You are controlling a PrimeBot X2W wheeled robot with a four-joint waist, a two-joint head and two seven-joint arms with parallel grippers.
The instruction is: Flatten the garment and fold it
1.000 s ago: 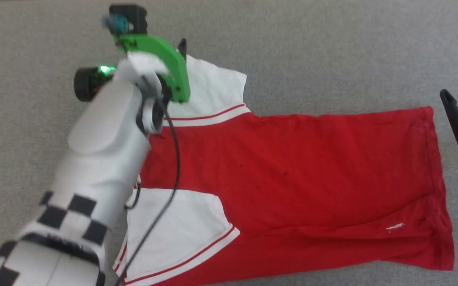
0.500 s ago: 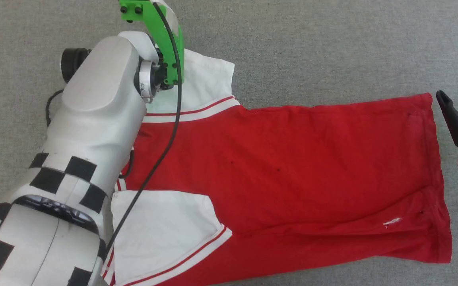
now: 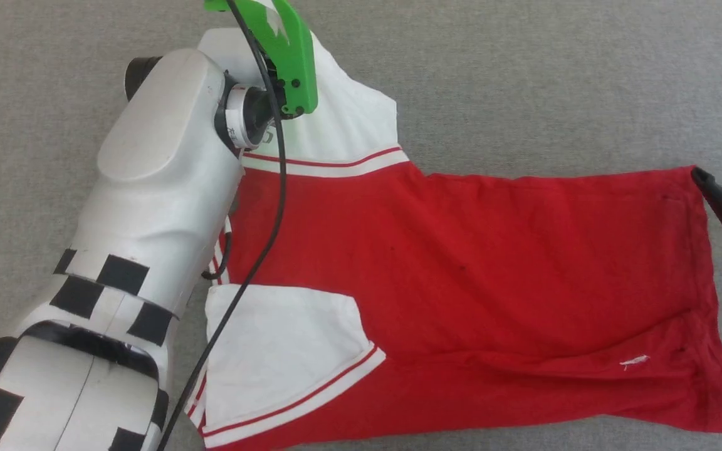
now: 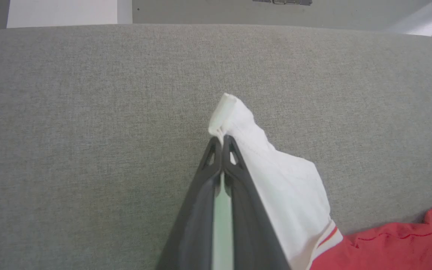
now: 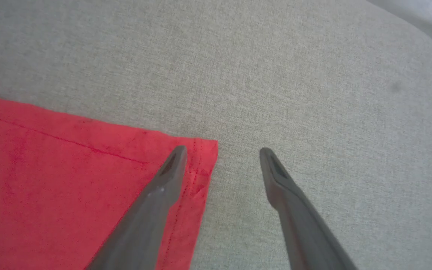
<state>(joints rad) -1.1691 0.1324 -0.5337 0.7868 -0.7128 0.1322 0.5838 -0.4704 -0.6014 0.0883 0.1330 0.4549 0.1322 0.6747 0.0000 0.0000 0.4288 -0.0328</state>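
Left end effector (image 4: 222, 139) pinches garment (image 4: 287, 187) | right end effector (image 5: 223, 150) spread (seemingly over hem)

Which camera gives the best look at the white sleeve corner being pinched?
The left wrist view: the left pincer is shut on the bunched corner of the white fabric sleeve, seen close up. In the head view, the green plastic bracket covers that corner. The right wrist view shows the red fabric hem.

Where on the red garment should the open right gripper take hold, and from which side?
Probably the hem corner of the garment, coming from the bare grey surface beyond the hem. That corner lies flat and free, a stitched edge, and the right gripper stands open over it.
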